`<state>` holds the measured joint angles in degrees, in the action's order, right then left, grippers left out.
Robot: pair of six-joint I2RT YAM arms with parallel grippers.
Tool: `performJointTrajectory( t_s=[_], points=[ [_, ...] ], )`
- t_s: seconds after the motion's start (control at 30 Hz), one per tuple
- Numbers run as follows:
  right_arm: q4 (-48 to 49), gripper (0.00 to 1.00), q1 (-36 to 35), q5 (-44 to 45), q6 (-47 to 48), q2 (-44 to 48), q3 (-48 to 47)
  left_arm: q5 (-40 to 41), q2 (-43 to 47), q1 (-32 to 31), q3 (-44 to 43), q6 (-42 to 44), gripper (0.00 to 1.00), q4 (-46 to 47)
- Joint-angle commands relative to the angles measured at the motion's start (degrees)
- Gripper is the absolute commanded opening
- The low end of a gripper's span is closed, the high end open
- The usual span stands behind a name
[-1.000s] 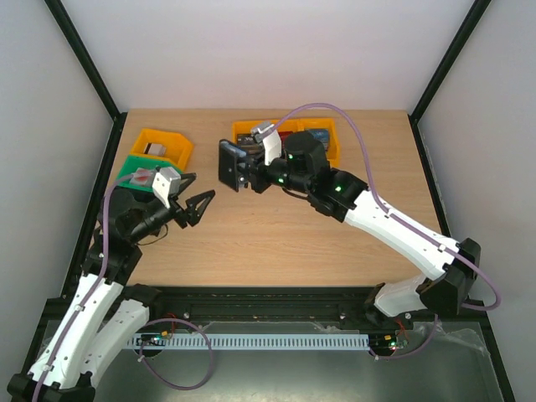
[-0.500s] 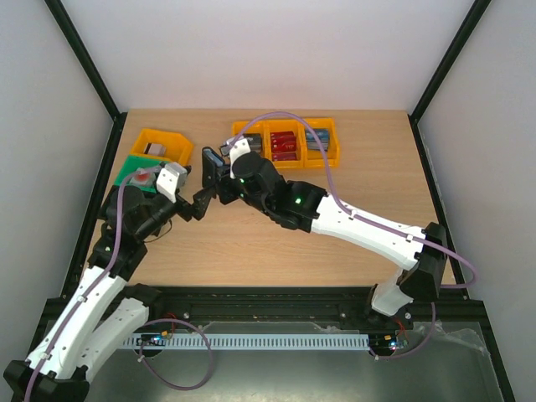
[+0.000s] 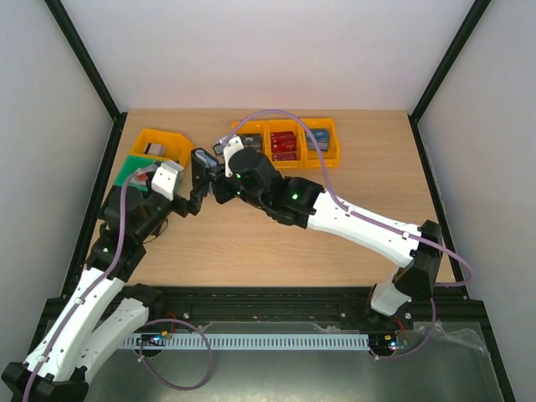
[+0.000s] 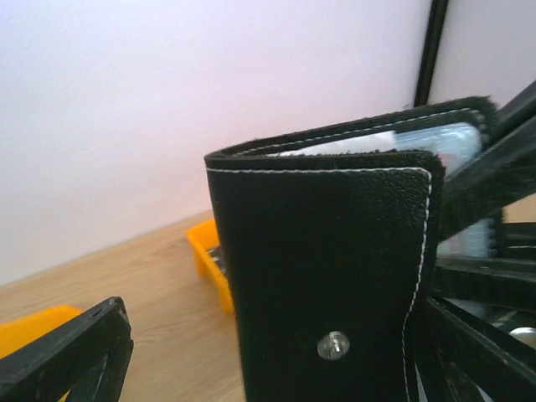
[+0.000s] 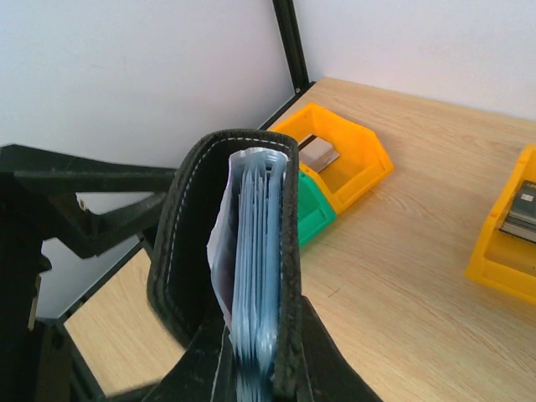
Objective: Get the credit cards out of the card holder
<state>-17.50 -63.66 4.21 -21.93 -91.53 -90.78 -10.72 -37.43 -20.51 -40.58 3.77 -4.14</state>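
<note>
The card holder (image 3: 202,166) is hanging clear of the tabletop (image 3: 335,260), over its far left part. It is sitting between the single orange bin (image 3: 159,144) near the far left corner and the row of orange bins (image 3: 289,142) along the far edge. It is standing on end in your right gripper (image 3: 214,179), which is clamping it by its side edge. In the right wrist view one finger is pressing on the right black cover and the other is inside, between the left cover and the leaves. The covers are gaping a little at the top, and a packed stack of bluish leaves (image 5: 255,251) is showing between them, with a pale sheet on one side. You cannot tell the credit cards from the pockets there.

Your right arm is stretching long across the tabletop, from its base at the near right edge up to the far left part, with the wrist turning toward the left arm. Your left arm is rising from the near left edge with its elbow bent and its wrist pointing toward the holder.

Your left gripper (image 3: 193,194) is spreading wide and gripping nothing, with the holder sitting in its mouth. In the left wrist view the stitched black cover and its snap stud (image 4: 333,344) are filling the middle. One finger (image 4: 71,356) is standing well apart at the lower left, not touching the leather. On the other side black struts are crowding the holder's edge
</note>
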Motion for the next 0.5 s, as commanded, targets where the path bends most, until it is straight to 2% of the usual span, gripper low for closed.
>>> performJointTrajectory(
  t_s=[0.0,0.07,0.13,0.27,0.33,0.47],
  points=[
    [0.9,0.02,0.0,-5.7,1.1,2.4,-1.2,11.1,-0.1,1.3,-2.1,3.1,0.89,-2.3],
    [0.5,0.02,1.1,-8.1,1.2,3.4,-0.3,11.7,0.4,2.3,-2.4,2.4,0.88,-3.7],
    [0.9,0.02,3.1,-12.4,0.9,4.9,1.5,8.7,1.1,2.9,-3.0,1.1,0.88,-5.4],
    [3.8,0.02,7.5,-23.2,0.8,8.4,5.3,-4.7,2.3,3.9,-3.5,-1.5,0.87,-7.9],
    [5.0,0.02,8.3,-28.6,1.7,9.4,6.5,-10.3,2.5,4.3,-3.5,-3.5,0.83,-8.0],
    [6.6,0.02,9.2,-37.9,2.5,10.5,7.3,-16.8,2.5,4.8,-2.6,-6.6,0.78,-7.5]
  ],
)
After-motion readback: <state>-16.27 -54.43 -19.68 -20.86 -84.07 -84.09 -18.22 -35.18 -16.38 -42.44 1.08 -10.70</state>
